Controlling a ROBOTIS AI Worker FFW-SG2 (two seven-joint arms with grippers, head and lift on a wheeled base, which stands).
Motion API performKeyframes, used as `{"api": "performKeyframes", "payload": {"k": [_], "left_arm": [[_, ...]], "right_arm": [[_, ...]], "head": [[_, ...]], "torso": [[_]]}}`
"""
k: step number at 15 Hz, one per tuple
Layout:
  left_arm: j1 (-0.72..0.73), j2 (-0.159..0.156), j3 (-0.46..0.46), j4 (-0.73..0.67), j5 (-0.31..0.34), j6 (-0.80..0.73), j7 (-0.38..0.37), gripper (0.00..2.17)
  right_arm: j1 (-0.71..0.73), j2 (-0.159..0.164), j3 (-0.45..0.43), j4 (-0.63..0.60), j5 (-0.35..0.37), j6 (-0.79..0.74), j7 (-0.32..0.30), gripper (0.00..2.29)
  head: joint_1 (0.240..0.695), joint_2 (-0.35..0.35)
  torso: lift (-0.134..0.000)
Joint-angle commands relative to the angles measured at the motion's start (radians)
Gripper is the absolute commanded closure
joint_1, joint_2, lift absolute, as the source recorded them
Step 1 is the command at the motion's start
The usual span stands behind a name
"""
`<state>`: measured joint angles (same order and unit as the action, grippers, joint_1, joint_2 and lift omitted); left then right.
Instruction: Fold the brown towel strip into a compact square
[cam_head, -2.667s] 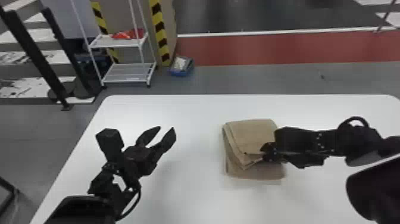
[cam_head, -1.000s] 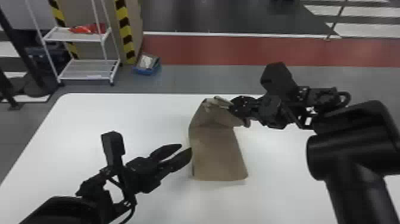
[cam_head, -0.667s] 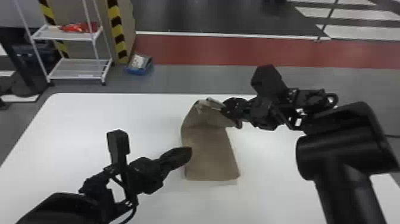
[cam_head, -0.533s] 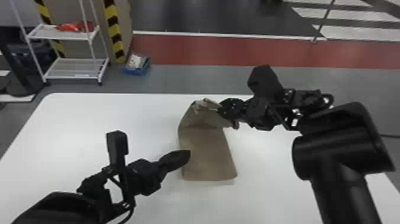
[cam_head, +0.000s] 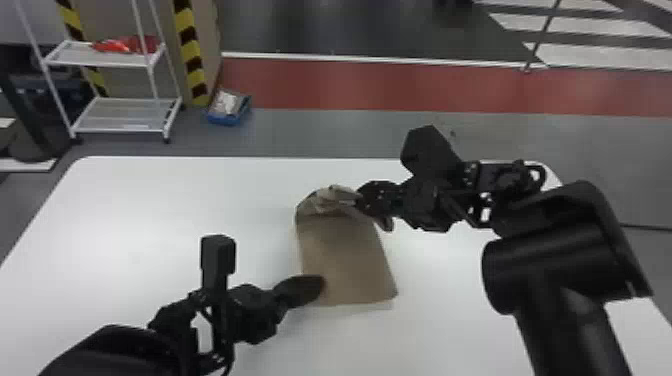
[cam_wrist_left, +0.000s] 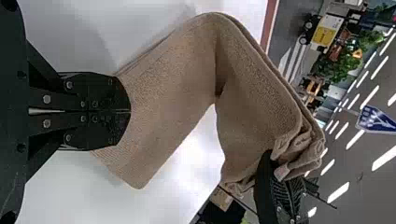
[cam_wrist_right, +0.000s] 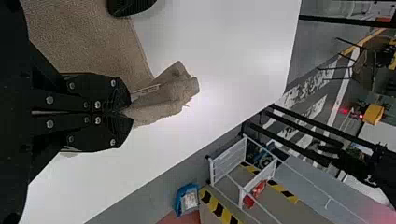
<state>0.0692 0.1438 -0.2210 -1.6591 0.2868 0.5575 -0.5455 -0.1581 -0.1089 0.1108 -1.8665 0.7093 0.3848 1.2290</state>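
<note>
In the head view, the brown towel (cam_head: 347, 262) stretches away across the white table, its far end raised and bunched. My right gripper (cam_head: 361, 200) grips that end from the right. Over the near left corner is my left gripper (cam_head: 320, 285), fingers together. Seen from the left wrist, the left gripper (cam_wrist_left: 130, 111) has both tips against the flat part of the towel (cam_wrist_left: 163, 98); whether cloth is pinched there I cannot tell. The right wrist view has the right gripper (cam_wrist_right: 130, 112) shut on the towel, with a crumpled flap (cam_wrist_right: 163, 95) sticking out beyond the tips.
The white table (cam_head: 150, 200) extends around the towel, its far edge just behind the raised end. Beyond it on the floor stand a white shelf rack (cam_head: 120, 115) and a blue box (cam_head: 229, 107). The right forearm spans the table's right side.
The right gripper has carried the towel's end up and away, drawing the folded bundle out longer. The left gripper's fingers have closed, and its tips now overlap the near corner. The head view has shifted.
</note>
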Motion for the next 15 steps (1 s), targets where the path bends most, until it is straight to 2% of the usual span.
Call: {"api": "performKeyframes", "payload": {"k": [1,8,12,15], "left_arm": [[-0.002,0.000,-0.014,0.007,-0.017,-0.003,0.016,2.13],[-0.008,-0.004,-0.017,0.025,-0.038,-0.021,0.039,2.13],[-0.005,-0.004,-0.015,0.024,-0.038,-0.024,0.041,2.13],[-0.002,-0.004,-0.008,0.024,-0.037,-0.027,0.041,2.13]], "right_arm": [[0.014,-0.008,0.001,-0.010,-0.001,-0.039,0.035,1.18],[0.060,-0.029,0.026,-0.013,0.029,-0.097,0.136,1.18],[0.068,-0.031,0.066,0.043,0.087,-0.097,0.138,1.18],[0.066,-0.035,0.066,0.073,0.088,-0.097,0.138,1.18]], "head": [[0.695,-0.087],[0.695,-0.077],[0.695,-0.070],[0.695,-0.068]], "torso": [[-0.115],[-0.115],[-0.115],[-0.115]]}}
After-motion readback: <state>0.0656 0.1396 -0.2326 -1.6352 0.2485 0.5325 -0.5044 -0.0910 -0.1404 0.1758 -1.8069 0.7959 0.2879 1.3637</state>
